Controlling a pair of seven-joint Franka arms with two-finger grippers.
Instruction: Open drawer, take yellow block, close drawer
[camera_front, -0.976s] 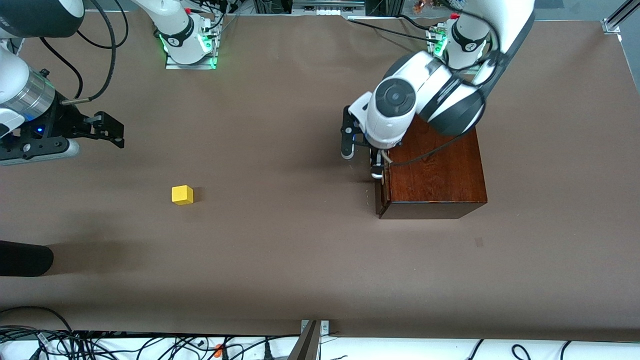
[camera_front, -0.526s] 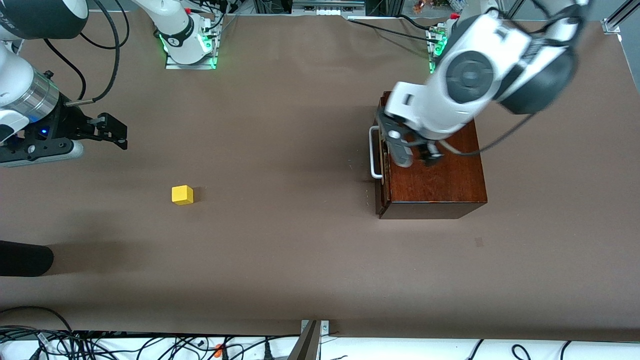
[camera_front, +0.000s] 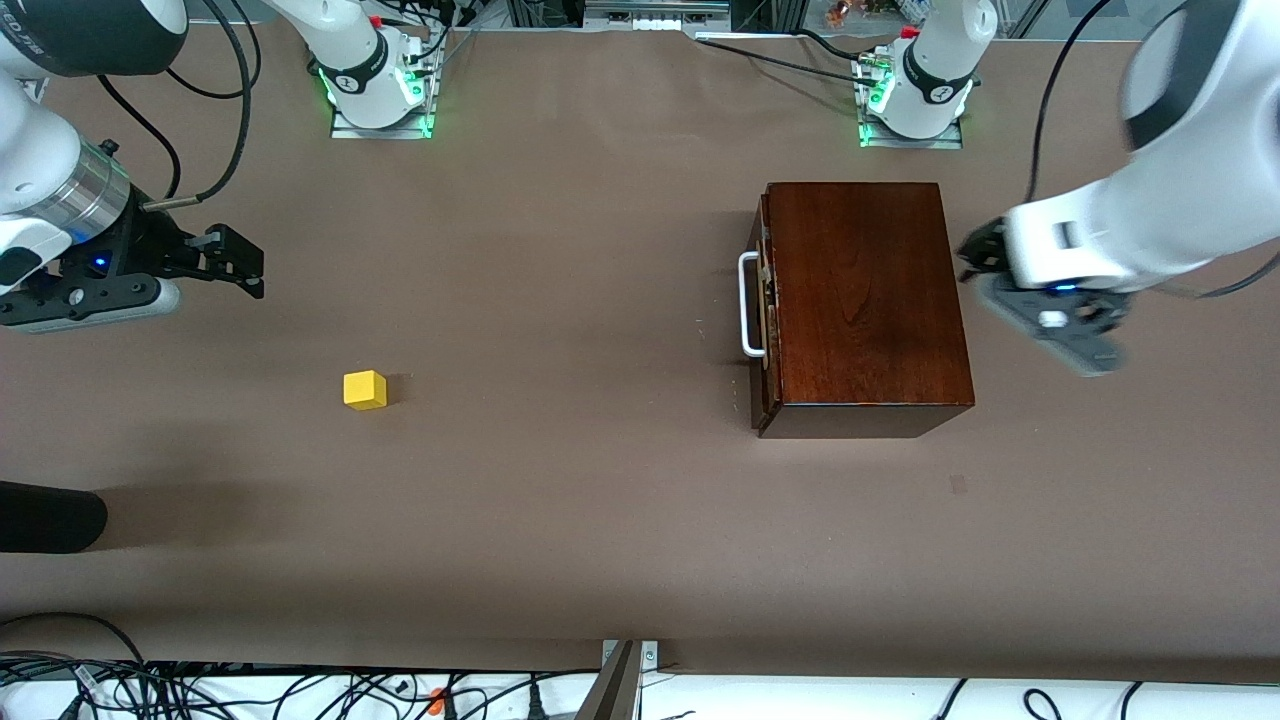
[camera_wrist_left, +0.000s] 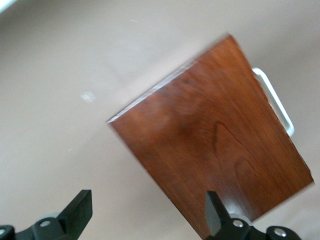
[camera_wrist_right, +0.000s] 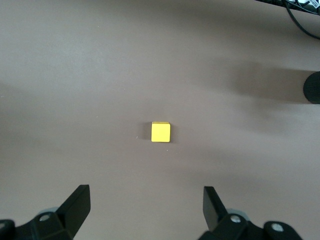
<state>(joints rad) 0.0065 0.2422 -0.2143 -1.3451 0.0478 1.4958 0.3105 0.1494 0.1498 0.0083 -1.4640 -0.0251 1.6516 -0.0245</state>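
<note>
Surface finishes as I read them from my station

I see the box (camera_front: 865, 290) as dark reddish-brown wood with visible grain and a glossy, smooth top; its drawer (camera_front: 765, 320) front is the same wood, carrying a smooth white bar handle (camera_front: 745, 305). The table (camera_front: 560, 520) under the box is covered in a matt brown sheet, plain and even. Toward the right arm's end of the table from the box, the yellow block (camera_front: 365, 389) looks smooth, plain-faced and matt. The right gripper (camera_front: 235, 265) has matt black fingers, plastic by the look, beneath a brushed-metal wrist ring; the left gripper (camera_front: 1045, 320), just beside the box, shows a glossy white shell over dark grey parts.
</note>
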